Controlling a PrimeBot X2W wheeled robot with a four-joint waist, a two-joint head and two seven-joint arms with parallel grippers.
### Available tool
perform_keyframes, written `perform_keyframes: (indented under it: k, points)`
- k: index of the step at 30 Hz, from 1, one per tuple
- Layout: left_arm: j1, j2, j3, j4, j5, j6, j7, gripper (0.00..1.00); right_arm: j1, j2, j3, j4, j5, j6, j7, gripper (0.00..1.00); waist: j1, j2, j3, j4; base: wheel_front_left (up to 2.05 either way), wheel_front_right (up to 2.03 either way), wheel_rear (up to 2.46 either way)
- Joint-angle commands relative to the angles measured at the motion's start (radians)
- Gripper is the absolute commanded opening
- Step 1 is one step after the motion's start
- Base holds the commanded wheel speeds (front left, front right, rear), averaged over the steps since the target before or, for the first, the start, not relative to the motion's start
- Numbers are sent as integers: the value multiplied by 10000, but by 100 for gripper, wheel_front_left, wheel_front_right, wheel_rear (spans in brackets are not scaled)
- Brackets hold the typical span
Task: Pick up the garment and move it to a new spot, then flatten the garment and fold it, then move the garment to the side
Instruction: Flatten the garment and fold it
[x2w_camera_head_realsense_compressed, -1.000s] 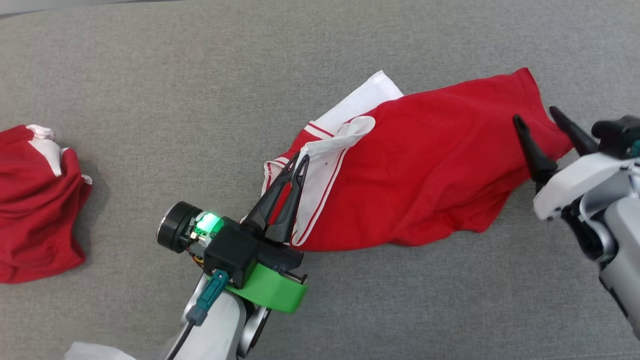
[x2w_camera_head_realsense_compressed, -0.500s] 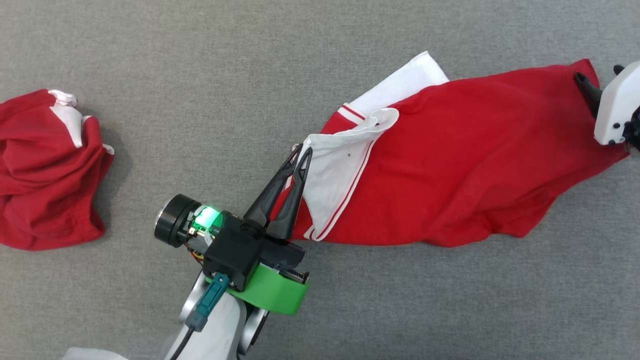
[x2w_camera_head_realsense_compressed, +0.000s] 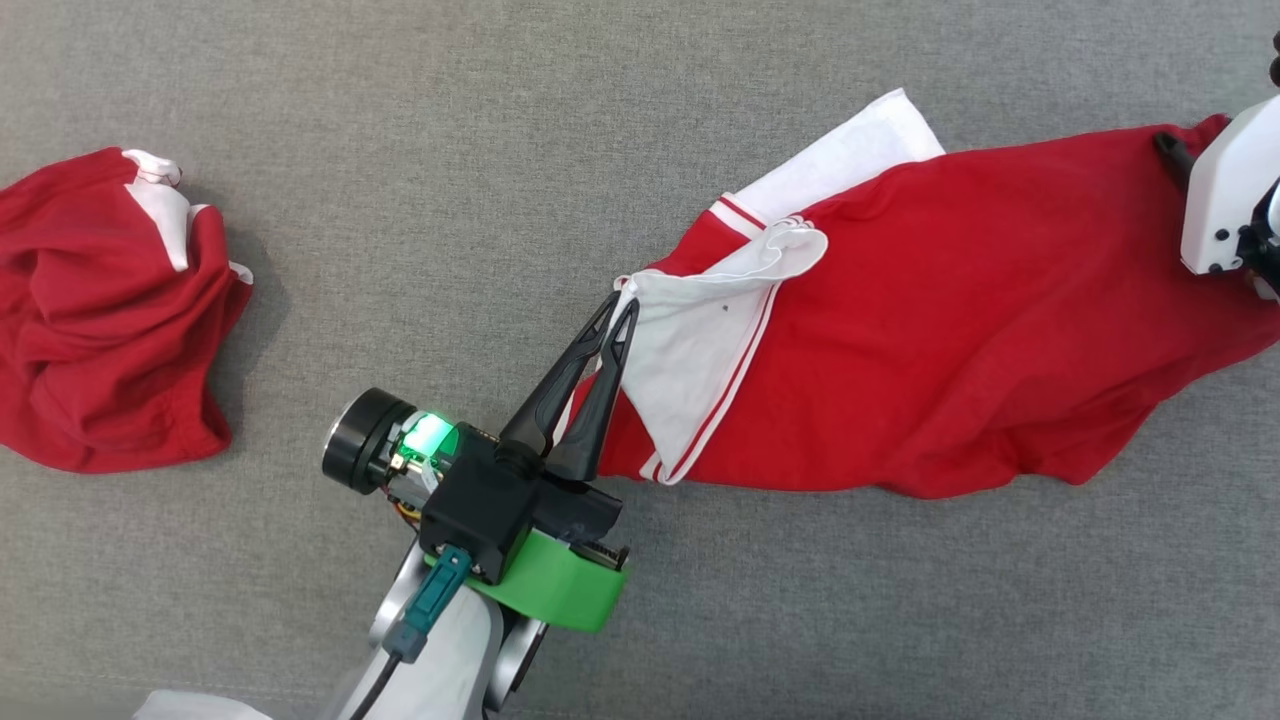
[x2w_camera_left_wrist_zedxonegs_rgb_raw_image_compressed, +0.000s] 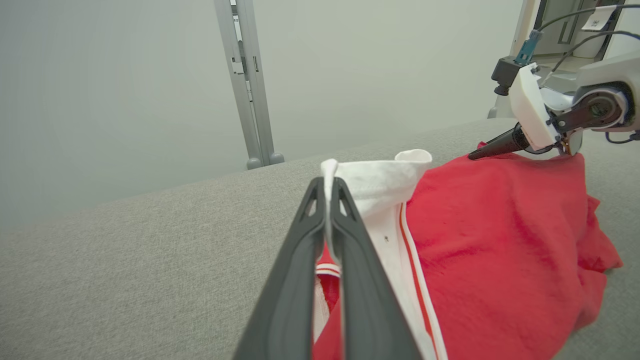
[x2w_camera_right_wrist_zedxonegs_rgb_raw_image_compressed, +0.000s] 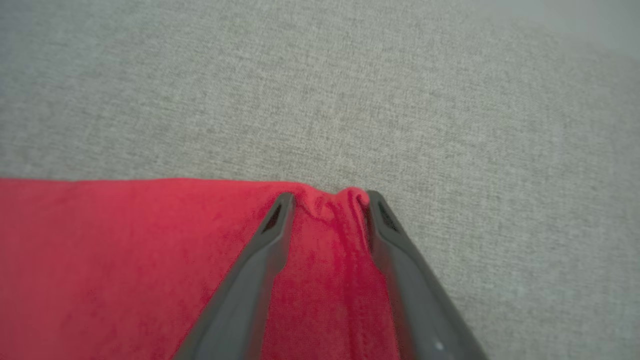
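**Operator:** Grey cloth tabletop (x2w_camera_head_realsense_compressed: 400, 120) all round. What have I got hold of?

**Spotter:** Your left gripper (x2w_camera_head_realsense_compressed: 620, 305) is clamped on the white collar (x2w_camera_head_realsense_compressed: 700, 350). Your right gripper (x2w_camera_right_wrist_zedxonegs_rgb_raw_image_compressed: 330, 197) straddles the red hem with its jaws apart and cloth bunched between them, not pinched, I'd judge.

**Operator:** And the garment (x2w_camera_head_realsense_compressed: 950, 330)?

**Spotter:** It lies rumpled, stretched out between your two grippers. You're at the flattening, I think, with folding and moving aside left. Another red garment (x2w_camera_head_realsense_compressed: 110, 320) sits crumpled well off to your left.

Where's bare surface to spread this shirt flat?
Free: the gray surface between the crumpled red garment and the red shirt, and the strip nearer the robot. Crowded: right edge, where the right gripper straddles its corner; left gripper pinches the collar.
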Motion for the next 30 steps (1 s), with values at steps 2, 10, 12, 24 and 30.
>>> perform_keyframes:
  k: [2,10,12,24,30]
  points:
    - [-150,-4,53,20,-41,56,-3,0,-154,-53,215,-38,19,-18,-207,0,0,0,-4,-31,0,0,0]
    - [-422,89,444,-352,60,33,-1,0,-521,-247,621,-419,244,-18,-1068,0,0,0,-156,-309,0,0,0]
    - [-568,228,550,-451,82,-28,-3,0,-608,-306,649,-654,368,-18,-1355,0,0,0,-204,-395,0,0,0]
    - [-4580,2021,1336,-427,-374,-478,457,0,-1998,-820,-45,-2045,946,-18,-2600,0,0,0,304,-881,0,0,0]
    - [-8235,2905,965,595,-709,-513,886,0,-3557,-940,-378,-2226,500,-18,-2835,0,0,0,1183,-1110,0,0,0]
